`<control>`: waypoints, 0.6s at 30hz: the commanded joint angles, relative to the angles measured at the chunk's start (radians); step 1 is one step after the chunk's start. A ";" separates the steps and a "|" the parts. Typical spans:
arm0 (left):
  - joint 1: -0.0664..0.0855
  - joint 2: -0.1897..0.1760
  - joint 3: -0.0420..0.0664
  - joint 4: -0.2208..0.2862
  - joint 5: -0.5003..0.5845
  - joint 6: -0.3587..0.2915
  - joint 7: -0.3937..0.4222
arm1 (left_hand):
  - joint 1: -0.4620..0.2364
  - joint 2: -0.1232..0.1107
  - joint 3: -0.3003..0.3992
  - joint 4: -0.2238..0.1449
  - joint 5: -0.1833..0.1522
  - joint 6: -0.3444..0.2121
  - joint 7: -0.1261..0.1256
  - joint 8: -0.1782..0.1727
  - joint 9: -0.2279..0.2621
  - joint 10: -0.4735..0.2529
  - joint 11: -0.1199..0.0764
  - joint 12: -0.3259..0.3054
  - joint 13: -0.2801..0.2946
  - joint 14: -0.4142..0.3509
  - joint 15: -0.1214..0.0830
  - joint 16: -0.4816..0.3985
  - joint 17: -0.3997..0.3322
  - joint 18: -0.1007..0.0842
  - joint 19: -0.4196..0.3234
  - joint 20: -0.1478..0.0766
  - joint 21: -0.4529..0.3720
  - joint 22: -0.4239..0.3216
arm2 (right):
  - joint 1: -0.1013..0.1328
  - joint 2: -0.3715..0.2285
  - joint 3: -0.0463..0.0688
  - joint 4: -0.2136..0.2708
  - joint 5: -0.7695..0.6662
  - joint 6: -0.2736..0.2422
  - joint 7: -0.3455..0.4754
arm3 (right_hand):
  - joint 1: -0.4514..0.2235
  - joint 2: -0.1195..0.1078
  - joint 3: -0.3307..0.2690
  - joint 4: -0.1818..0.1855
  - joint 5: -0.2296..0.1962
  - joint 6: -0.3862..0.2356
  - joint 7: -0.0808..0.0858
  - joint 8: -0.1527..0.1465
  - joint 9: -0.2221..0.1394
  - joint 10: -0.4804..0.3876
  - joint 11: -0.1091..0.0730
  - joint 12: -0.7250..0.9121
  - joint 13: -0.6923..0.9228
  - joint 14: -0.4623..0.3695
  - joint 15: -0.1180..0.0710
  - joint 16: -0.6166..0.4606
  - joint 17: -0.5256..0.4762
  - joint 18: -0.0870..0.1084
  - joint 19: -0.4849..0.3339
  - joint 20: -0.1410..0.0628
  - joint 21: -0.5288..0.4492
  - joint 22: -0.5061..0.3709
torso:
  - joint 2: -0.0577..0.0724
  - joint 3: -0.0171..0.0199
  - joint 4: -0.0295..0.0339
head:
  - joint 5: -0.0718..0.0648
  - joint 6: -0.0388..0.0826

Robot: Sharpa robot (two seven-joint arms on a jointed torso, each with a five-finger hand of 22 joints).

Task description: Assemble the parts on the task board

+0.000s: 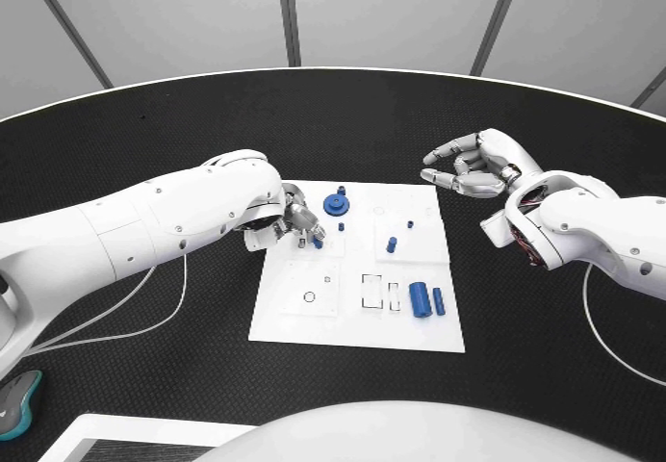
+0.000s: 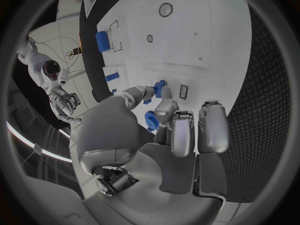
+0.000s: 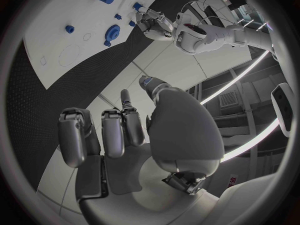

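Observation:
The white task board (image 1: 298,322) lies mid-table. My left hand (image 1: 294,226) hovers over its far left corner, thumb and a finger opening at a small blue part (image 2: 159,87). Just beyond the fingers stands a round blue gear-like part (image 1: 336,203), seen again in the wrist views (image 2: 152,120) (image 3: 113,32). A blue peg (image 1: 392,244) stands near the board's middle. Two blue cylinders (image 1: 420,300) lie side by side at the near right. My right hand (image 1: 472,166) hangs past the board's far right corner, fingers loosely bent and apart, holding nothing.
Rectangular slots (image 1: 372,291) and a small ring hole (image 1: 310,296) mark the board's near half. White cables trail over the black table (image 1: 166,144) beside each arm. A teal object (image 1: 17,404) and a white panel (image 1: 112,438) lie at the near left edge.

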 commanded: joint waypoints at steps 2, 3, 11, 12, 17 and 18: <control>0.000 0.001 0.000 -0.001 0.000 0.001 -0.002 | -0.014 -0.006 -0.021 0.017 -0.012 0.007 0.003 -0.011 -0.006 -0.004 -0.002 0.004 -0.001 0.082 0.000 -0.005 0.156 -0.011 0.002 -0.007 -0.005 -0.001 | 0.000 0.000 0.000 0.000 0.000 0.000 0.000 | 0.000 0.006 -0.002 0.007 0.004 -0.003 -0.001 0.006 0.001 0.003 -0.003 0.000 0.141 0.076 -0.006 -0.003 0.140 0.020 0.040 -0.006 -0.003 0.133 | 0.000 -0.0002 0.0000 | -0.001 0.000; 0.000 0.002 0.000 -0.002 0.000 0.001 -0.003 | -0.015 -0.007 -0.023 0.019 -0.013 0.007 0.003 -0.012 -0.007 -0.005 -0.002 0.003 -0.002 0.082 0.000 -0.005 0.156 -0.011 0.002 -0.007 -0.005 -0.001 | 0.000 0.000 0.000 0.001 0.000 0.000 0.000 | 0.000 0.006 -0.002 0.007 0.004 -0.003 -0.001 0.006 0.001 0.003 -0.003 0.000 0.141 0.076 -0.006 -0.003 0.140 0.020 0.040 -0.006 -0.003 0.133 | 0.000 -0.0001 -0.0001 | -0.001 0.000; 0.000 0.004 0.000 -0.005 0.000 0.001 -0.007 | -0.025 -0.011 -0.048 0.044 -0.024 0.011 0.004 -0.019 -0.011 -0.010 -0.001 -0.002 -0.008 0.082 0.000 -0.005 0.156 -0.012 0.002 -0.007 -0.006 -0.001 | 0.000 -0.001 0.000 0.001 0.000 -0.001 0.000 | 0.000 0.006 -0.002 0.007 0.004 -0.003 -0.001 0.006 0.001 0.003 -0.003 0.000 0.141 0.076 -0.006 -0.003 0.140 0.020 0.040 -0.006 -0.003 0.133 | 0.000 0.0000 -0.0004 | -0.001 -0.002; 0.000 0.004 0.000 -0.005 0.000 0.001 -0.008 | -0.026 -0.012 -0.052 0.047 -0.025 0.012 0.004 -0.020 -0.012 -0.011 -0.001 -0.003 -0.009 0.082 0.001 -0.005 0.156 -0.011 0.002 -0.007 -0.006 -0.001 | 0.000 -0.001 0.000 0.001 0.000 -0.001 0.000 | 0.000 0.006 -0.002 0.007 0.004 -0.003 -0.001 0.006 0.001 0.003 -0.003 0.000 0.141 0.076 -0.006 -0.003 0.140 0.020 0.040 -0.006 -0.003 0.133 | 0.000 0.0000 -0.0004 | -0.001 -0.002; 0.000 0.006 0.000 -0.007 0.000 0.004 -0.011 | -0.031 -0.015 -0.067 0.062 -0.028 0.013 0.006 -0.023 -0.014 -0.013 0.000 -0.006 -0.011 0.082 0.001 -0.005 0.156 -0.011 0.002 -0.007 -0.007 -0.001 | 0.000 -0.001 0.000 0.002 0.000 -0.001 -0.001 | -0.001 0.006 -0.002 0.008 0.004 -0.004 -0.001 0.006 0.001 0.002 -0.004 -0.002 0.139 0.075 -0.006 -0.004 0.138 0.021 0.038 -0.006 -0.004 0.130 | 0.000 0.0000 -0.0001 | -0.001 -0.002; 0.000 0.006 0.000 -0.007 0.000 0.005 -0.012 | -0.032 -0.016 -0.071 0.065 -0.030 0.013 0.006 -0.024 -0.014 -0.014 0.000 -0.007 -0.012 0.082 0.002 -0.005 0.156 -0.012 0.003 -0.007 -0.007 -0.001 | 0.000 -0.001 0.000 0.002 0.000 -0.001 -0.001 | -0.001 0.006 -0.002 0.008 0.004 -0.004 -0.001 0.006 0.001 0.002 -0.004 -0.002 0.139 0.075 -0.006 -0.004 0.138 0.021 0.038 -0.006 -0.004 0.130 | 0.000 0.0001 0.0000 | -0.002 -0.003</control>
